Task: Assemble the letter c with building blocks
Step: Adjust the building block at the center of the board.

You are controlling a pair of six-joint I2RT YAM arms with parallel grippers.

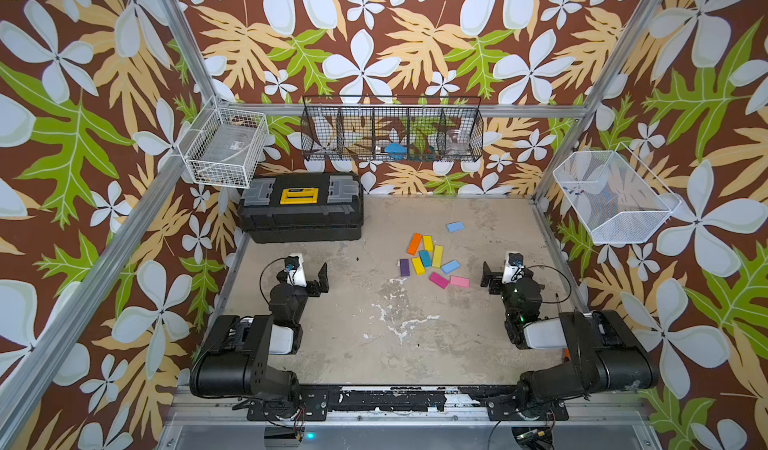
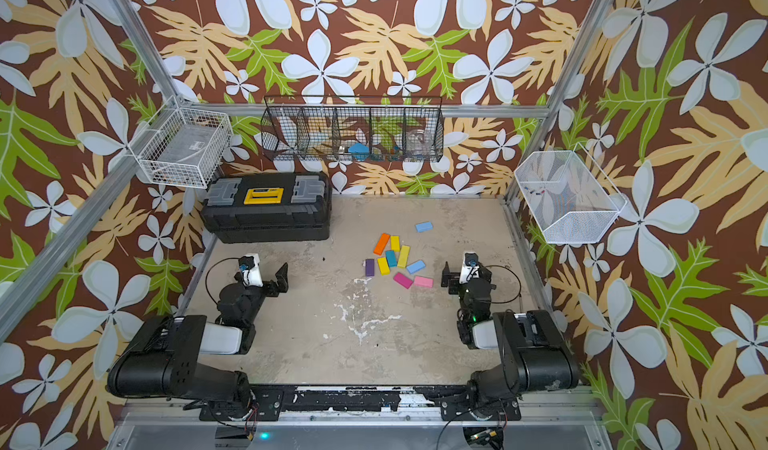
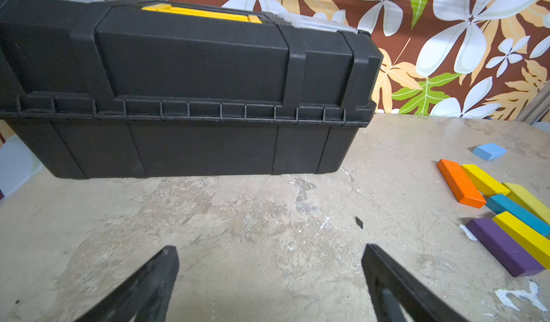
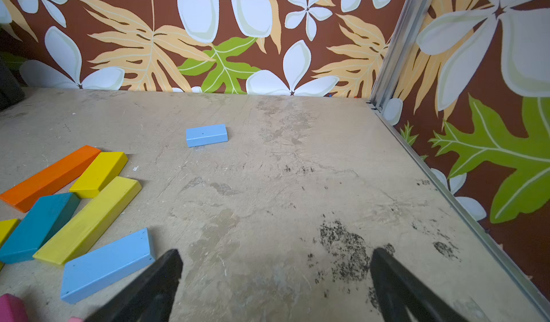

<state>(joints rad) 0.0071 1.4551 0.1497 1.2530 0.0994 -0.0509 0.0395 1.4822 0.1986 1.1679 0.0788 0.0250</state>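
In both top views, taking the back wall as 12 o'clock, the building blocks [image 1: 428, 261] lie loose on the table [image 1: 374, 335], bunched at about 1 o'clock from its middle. I judge that no stroke of the C is laid yet. A lone light blue block [image 2: 424, 226] lies apart, at 1 o'clock from the bunch. The toolbox [image 1: 301, 215] fills the 11 o'clock corner. My left gripper [image 1: 311, 270] sits at 9 o'clock, well apart from the blocks. My right gripper [image 2: 457, 277] sits at 3 o'clock, near the pink block [image 1: 459, 281].

Left wrist view: the fingers [image 3: 148, 284] are spread wide over bare table, with nothing between them. Counting the gripper's heading as 12, the toolbox stands dead ahead, and the orange block [image 3: 459, 186] and purple block [image 3: 503, 246] lie at about 2 o'clock. The purple one lies close beside a yellow block [image 3: 523, 237], so closing on it could drag both. A reach drifting toward 12 could strike the toolbox.

Right wrist view: the fingers [image 4: 154, 282] are likewise spread and empty. The nearer light blue block [image 4: 107, 264] lies just beside one fingertip, at about 10 o'clock of the heading. It is close against the long yellow block [image 4: 89, 219], which touches the teal block [image 4: 35, 228]. Dropping straight down here would plant the fingers on bare table to the right of that blue block. The blocks are flat, so a shallow pinch may slip. Both arms reaching into one bunch could also clash.
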